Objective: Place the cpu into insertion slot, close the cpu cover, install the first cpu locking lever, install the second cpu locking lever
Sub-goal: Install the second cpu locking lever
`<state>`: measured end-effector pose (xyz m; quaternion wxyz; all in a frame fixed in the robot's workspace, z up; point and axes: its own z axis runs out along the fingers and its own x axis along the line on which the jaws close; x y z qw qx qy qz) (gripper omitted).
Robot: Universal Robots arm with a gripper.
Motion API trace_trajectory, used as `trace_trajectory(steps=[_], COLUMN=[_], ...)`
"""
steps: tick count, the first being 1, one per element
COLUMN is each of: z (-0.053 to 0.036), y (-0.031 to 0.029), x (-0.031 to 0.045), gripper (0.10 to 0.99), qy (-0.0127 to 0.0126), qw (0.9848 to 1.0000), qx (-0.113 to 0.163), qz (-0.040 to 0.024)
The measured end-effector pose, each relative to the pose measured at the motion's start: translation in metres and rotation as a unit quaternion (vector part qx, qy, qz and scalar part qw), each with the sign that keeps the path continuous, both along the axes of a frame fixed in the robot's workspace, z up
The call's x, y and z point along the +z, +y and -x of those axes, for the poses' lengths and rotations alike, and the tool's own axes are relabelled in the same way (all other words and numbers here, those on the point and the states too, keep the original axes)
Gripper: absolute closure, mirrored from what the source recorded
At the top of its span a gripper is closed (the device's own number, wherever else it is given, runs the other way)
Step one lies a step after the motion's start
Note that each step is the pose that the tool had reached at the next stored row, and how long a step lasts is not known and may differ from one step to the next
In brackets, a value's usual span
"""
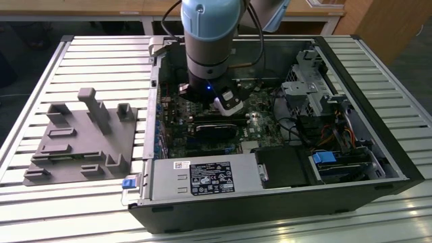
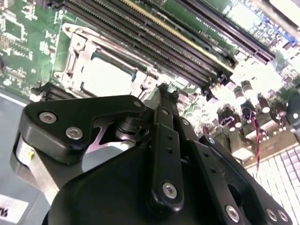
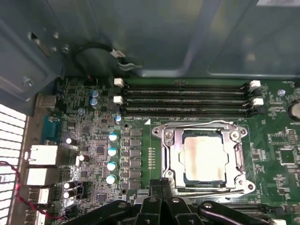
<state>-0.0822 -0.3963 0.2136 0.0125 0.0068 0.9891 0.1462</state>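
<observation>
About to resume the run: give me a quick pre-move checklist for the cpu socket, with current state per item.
1. cpu seated in the slot: ok, its pale face lies flat inside the rim.
2. cover down over the cpu: ok, the frame lies around it in both wrist views.
3. Locking levers latched: cannot tell, a wire lever runs along one edge of the cover.
4. gripper close to the socket: ok, its tips sit at the socket's edge.
5. Fingers free of load: ok.
6. Arm inside the case over the board: ok.
</observation>
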Motion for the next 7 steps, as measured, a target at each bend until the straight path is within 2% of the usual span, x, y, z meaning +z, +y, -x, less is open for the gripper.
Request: trace_trajectory(steps=[4,7], z=[0.0000,0.0000], y=[0.0000,0.0000], x=[0.0081,0.0091], gripper=[0.965,0.965], qy=[0.0000,0.0000], qw=[1.0000,1.0000], qx=[0.000,0.000], qz=[-0.0058,-0.0080])
